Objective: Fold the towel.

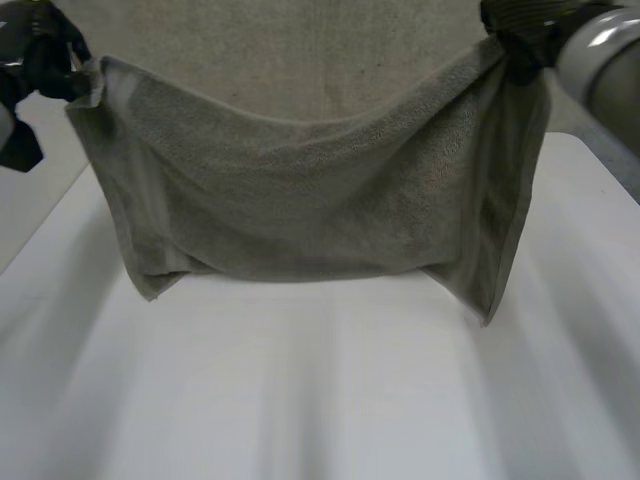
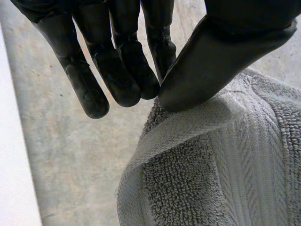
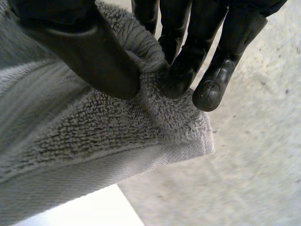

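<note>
A grey towel (image 1: 320,200) hangs in the air above the white table (image 1: 320,400), stretched between both hands and sagging in the middle. My left hand (image 1: 45,60) pinches its far left corner: in the left wrist view the thumb (image 2: 211,61) presses the towel (image 2: 225,169) against the fingers (image 2: 127,80). My right hand (image 1: 525,35) pinches the far right corner; in the right wrist view the thumb (image 3: 89,52) and fingers (image 3: 188,66) clamp the towel's corner (image 3: 117,127). The lower edge of the towel hangs just above the table.
Beyond the table stands a speckled grey wall (image 1: 300,50). The right arm (image 1: 605,60) comes in at the far right. The table's near half lies bare in front of the hanging towel.
</note>
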You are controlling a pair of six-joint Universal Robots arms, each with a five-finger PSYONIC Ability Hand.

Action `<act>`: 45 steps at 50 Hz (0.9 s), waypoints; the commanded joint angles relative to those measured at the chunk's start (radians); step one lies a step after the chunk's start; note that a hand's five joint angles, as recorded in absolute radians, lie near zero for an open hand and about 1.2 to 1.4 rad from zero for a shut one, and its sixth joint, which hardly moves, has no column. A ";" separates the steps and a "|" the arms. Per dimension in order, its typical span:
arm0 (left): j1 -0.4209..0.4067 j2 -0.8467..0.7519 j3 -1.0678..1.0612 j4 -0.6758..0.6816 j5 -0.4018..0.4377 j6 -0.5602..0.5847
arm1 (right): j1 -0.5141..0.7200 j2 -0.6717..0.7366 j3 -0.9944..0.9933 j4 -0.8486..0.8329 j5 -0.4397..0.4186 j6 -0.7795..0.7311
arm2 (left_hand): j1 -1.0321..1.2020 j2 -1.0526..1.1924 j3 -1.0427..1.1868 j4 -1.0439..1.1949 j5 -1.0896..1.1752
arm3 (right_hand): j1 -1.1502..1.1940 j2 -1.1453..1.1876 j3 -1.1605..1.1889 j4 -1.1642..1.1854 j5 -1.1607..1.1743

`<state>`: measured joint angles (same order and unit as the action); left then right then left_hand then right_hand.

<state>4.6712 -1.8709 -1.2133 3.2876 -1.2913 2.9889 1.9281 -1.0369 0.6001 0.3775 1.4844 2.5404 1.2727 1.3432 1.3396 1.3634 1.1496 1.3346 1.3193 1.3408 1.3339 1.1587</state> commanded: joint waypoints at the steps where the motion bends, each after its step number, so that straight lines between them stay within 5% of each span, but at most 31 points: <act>1: -0.074 -0.258 0.331 0.065 -0.041 -0.002 | 0.110 0.317 -0.420 -0.177 0.172 -0.233 | 0.124 0.053 0.057 0.033 0.072 | 0.062 0.077 0.055 0.062 0.063; 10: -0.086 -0.295 0.548 0.333 -0.114 -0.100 | 0.149 0.307 -0.562 -0.517 0.205 -0.171 | 0.124 0.053 0.057 0.033 0.072 | 0.062 0.077 0.055 0.062 0.063; 15: -0.080 -0.258 0.532 0.478 -0.102 -0.272 | 0.137 0.279 -0.505 -0.522 0.179 -0.086 | 0.124 0.053 0.057 0.033 0.072 | 0.062 0.077 0.055 0.062 0.063; 21: -0.057 -0.254 0.399 0.478 -0.063 -0.320 | 0.121 0.276 -0.393 -0.417 0.105 -0.078 | 0.124 0.053 0.057 0.033 0.072 | 0.062 0.077 0.055 0.062 0.063; 23: -0.014 -0.252 0.249 0.489 0.036 -0.320 | 0.091 0.279 -0.285 -0.294 -0.002 -0.080 | 0.124 0.053 0.057 0.033 0.072 | 0.062 0.077 0.055 0.062 0.063; 28: 0.035 -0.252 0.034 0.498 0.194 -0.312 | 0.062 0.288 -0.072 -0.162 -0.104 -0.126 | 0.124 0.053 0.057 0.033 0.072 | 0.062 0.077 0.055 0.062 0.063; 35: 0.090 -0.246 -0.253 0.507 0.397 -0.243 | 0.009 0.250 0.343 -0.141 -0.115 -0.322 | 0.124 0.053 0.057 0.033 0.072 | 0.062 0.077 0.055 0.062 0.063; 45: 0.170 -0.148 -0.509 0.448 0.538 0.008 | -0.037 0.046 0.725 -0.300 -0.115 -0.325 | 0.124 0.053 0.057 0.033 0.072 | 0.062 0.077 0.055 0.062 0.063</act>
<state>4.7985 -2.0803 -1.5866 3.7775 -0.8232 2.8447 1.9147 -0.8547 1.1097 0.1907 1.3653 2.2056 1.2736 1.3432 1.3399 1.3635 1.1536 1.3352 1.3253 1.3409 1.3421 1.1588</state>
